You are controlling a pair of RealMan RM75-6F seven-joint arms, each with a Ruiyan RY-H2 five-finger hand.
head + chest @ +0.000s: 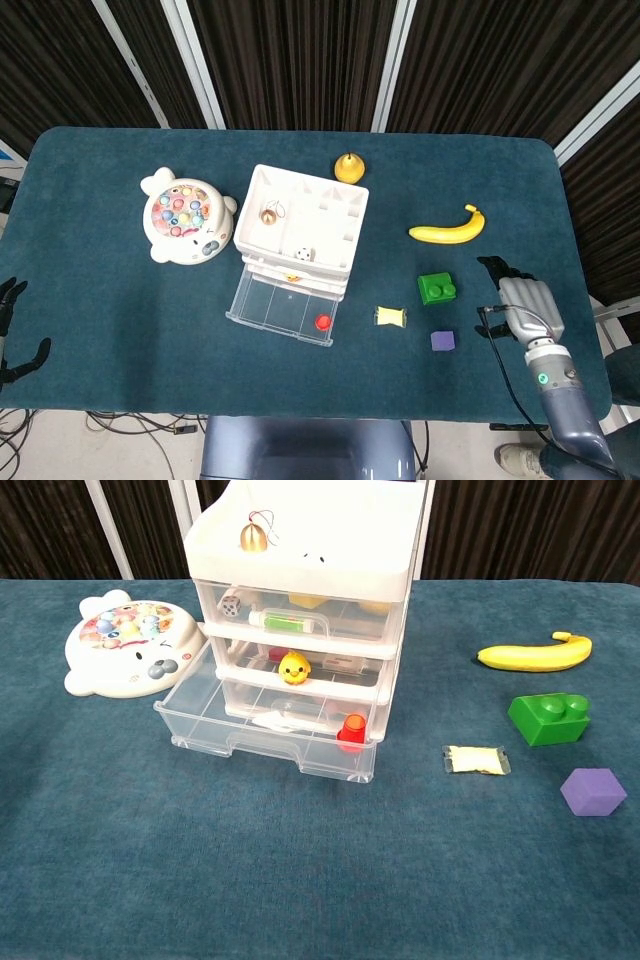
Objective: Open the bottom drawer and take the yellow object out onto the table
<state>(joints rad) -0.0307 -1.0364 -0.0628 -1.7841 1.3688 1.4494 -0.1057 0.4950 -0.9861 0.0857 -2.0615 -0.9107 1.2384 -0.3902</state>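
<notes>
The small yellow packet (pixel 477 760) lies on the teal table (pixel 120 320), delivered; the right hand (pixel 523 302) hovers spread and empty beside the green block (pixel 436 289), clear of the clear plastic bottom drawer (pixel 262 730).

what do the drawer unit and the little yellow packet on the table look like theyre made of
Drawer unit: hard plastic, it seems; clear glossy drawers show the contents through their walls, under an opaque white top tray. Yellow packet: probably a thin plastic sachet, flat with clear, shiny sealed ends.
</notes>
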